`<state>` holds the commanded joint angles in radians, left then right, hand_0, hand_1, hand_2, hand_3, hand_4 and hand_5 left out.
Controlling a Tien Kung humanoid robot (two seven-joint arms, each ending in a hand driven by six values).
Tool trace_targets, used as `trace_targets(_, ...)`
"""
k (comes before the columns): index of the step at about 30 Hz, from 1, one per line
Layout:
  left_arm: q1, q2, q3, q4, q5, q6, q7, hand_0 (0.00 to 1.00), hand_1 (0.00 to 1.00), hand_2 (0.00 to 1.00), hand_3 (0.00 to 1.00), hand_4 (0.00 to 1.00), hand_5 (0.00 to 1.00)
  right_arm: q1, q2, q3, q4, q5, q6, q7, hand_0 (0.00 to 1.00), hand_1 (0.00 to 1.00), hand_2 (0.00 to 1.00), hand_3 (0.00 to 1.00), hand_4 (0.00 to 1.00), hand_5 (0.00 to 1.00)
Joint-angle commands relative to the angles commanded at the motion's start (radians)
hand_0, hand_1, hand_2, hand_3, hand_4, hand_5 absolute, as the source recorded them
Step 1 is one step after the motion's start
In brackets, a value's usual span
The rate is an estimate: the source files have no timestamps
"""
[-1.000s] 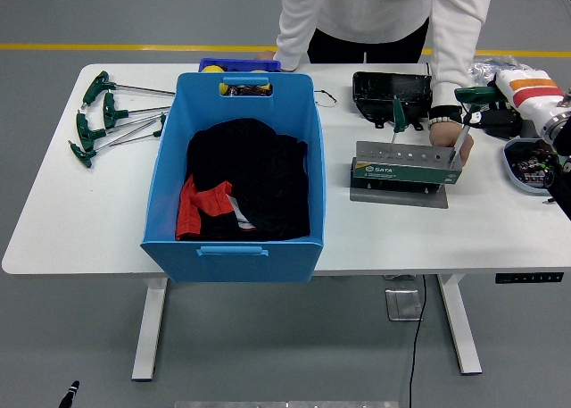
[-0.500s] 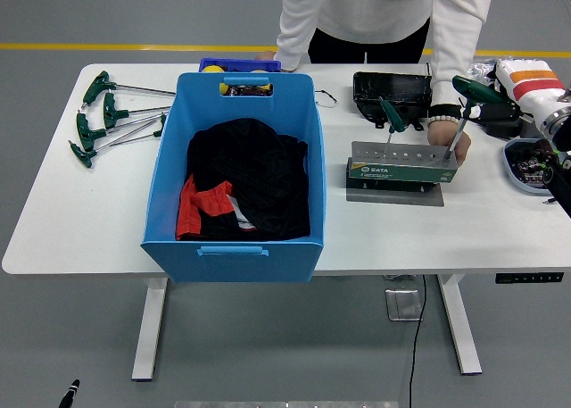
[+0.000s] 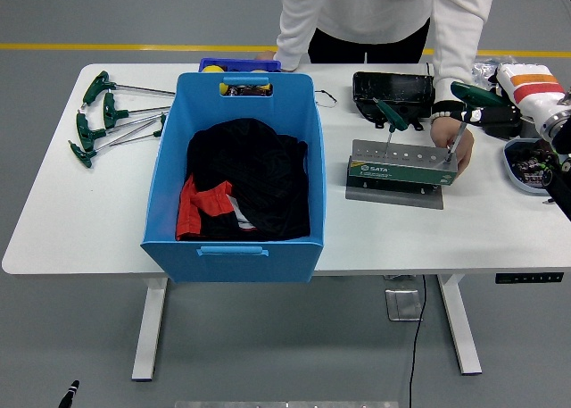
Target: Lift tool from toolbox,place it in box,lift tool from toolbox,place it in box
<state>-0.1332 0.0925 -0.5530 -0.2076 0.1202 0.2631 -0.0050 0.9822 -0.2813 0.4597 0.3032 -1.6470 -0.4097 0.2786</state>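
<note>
Right robot hand (image 3: 489, 115) comes in from the right edge, black fingers wrapped around the green T-handle of a hex key (image 3: 467, 104) at the right end of the tool rack (image 3: 403, 165). That key leans left-to-right, shaft tip down at the rack's rightmost hole; can't tell if the tip is seated or just clear of it. Left robot hand's tip is just visible at the bottom left edge.

Rack is a grey metal stand with a green label strip on the front, sitting on a grey base plate right of centre on the white bench (image 3: 80, 220). It looks level. A second green-handled key (image 3: 391, 118) stands in a hole toward the rack's left end, handle tilted up-left.

A person in a white top stands at the far side. One person's hand (image 3: 449, 140) is pressed on the rack's top right corner, just beside the key being gripped. Their other arm reaches down behind the blue box.

Blue plastic box (image 3: 236, 171) sits left of the rack, well apart from it, with black and red fabric (image 3: 241, 180) inside. No tool visible in it.

Four more green T-handle keys (image 3: 107, 118) lie loose on the bench at far left. Black tray (image 3: 393, 93) behind the rack. Small blue bin (image 3: 239, 66) with yellow items behind the box. Blue-grey tub of small parts (image 3: 529, 167) at the right edge
</note>
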Motion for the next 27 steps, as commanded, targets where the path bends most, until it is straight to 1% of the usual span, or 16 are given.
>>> trace_targets(3,0.002,0.0,-0.001,0.0,0.0,0.0,0.0,0.684,0.723,0.777,0.81,0.957,0.854,0.001,-0.002,-0.003,0.003,0.0,-0.002,-0.004,0.012,0.002,0.033,0.011,0.984,0.687)
trace_targets(4,0.002,0.0,0.0,0.0,-0.001,0.001,0.0,0.685,0.722,0.774,0.806,0.957,0.854,0.002,-0.003,-0.003,0.005,0.0,-0.002,-0.008,0.002,0.002,0.021,0.002,0.933,0.705)
trace_targets(9,0.007,0.0,0.003,0.001,-0.008,0.002,-0.003,0.685,0.722,0.774,0.806,0.957,0.854,0.008,-0.012,-0.003,0.015,-0.006,0.0,-0.021,0.002,0.002,0.021,0.002,0.933,0.705)
trace_targets(10,0.008,0.0,0.003,0.001,-0.009,0.002,-0.003,0.683,0.716,0.771,0.805,0.957,0.853,0.009,-0.014,-0.002,0.017,-0.008,0.001,-0.023,0.002,0.002,0.012,0.002,0.889,0.701)
trace_targets(18,0.019,-0.002,0.002,0.003,-0.013,0.003,-0.004,0.684,0.715,0.769,0.804,0.956,0.85,0.02,-0.031,0.011,0.03,-0.02,0.002,-0.03,0.002,0.002,0.006,0.002,0.878,0.709)
trace_targets(22,0.027,-0.002,-0.002,0.004,-0.011,0.003,-0.003,0.684,0.713,0.768,0.803,0.955,0.848,0.027,-0.046,0.024,0.052,-0.038,0.012,-0.031,0.002,0.002,0.005,0.002,0.874,0.707)
trace_targets(27,0.037,-0.002,-0.014,0.006,-0.001,0.003,-0.001,0.684,0.713,0.768,0.803,0.955,0.848,0.037,-0.077,0.049,0.104,-0.07,0.018,-0.032,0.002,0.002,0.005,0.002,0.874,0.707)
